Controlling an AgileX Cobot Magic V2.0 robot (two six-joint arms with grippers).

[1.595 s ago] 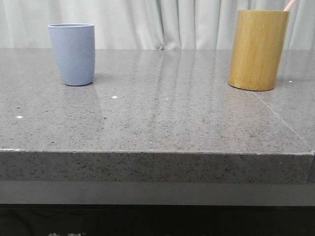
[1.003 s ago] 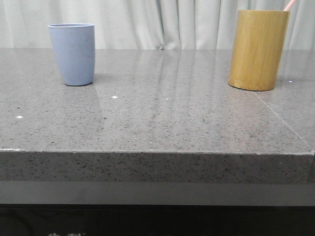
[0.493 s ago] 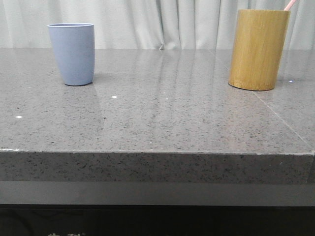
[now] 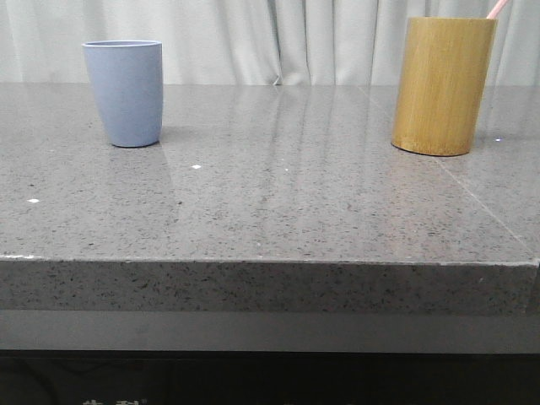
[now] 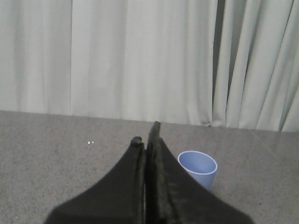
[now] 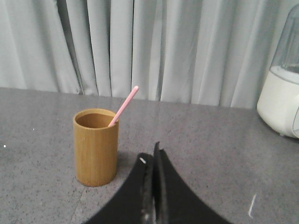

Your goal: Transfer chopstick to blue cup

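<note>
Pink chopstick [image 6: 124,106] stands mostly hidden inside the bamboo holder [image 6: 96,147]; both claws pressed together.

Soft, even indoor light fills all three views, with no harsh glare. In the front view the polished grey table [image 4: 270,194] mirrors the pale curtain [image 4: 253,38] as faint vertical streaks across the centre, with a few tiny white glints at left. The blue cup [image 4: 124,91] and the bamboo holder [image 4: 442,84] cast only weak, short shadows. The bottom strip of the frame is nearly black. Both wrist views look softer and slightly grainy, and the dark fingers [image 5: 156,186] at bottom centre show almost no detail.
</note>
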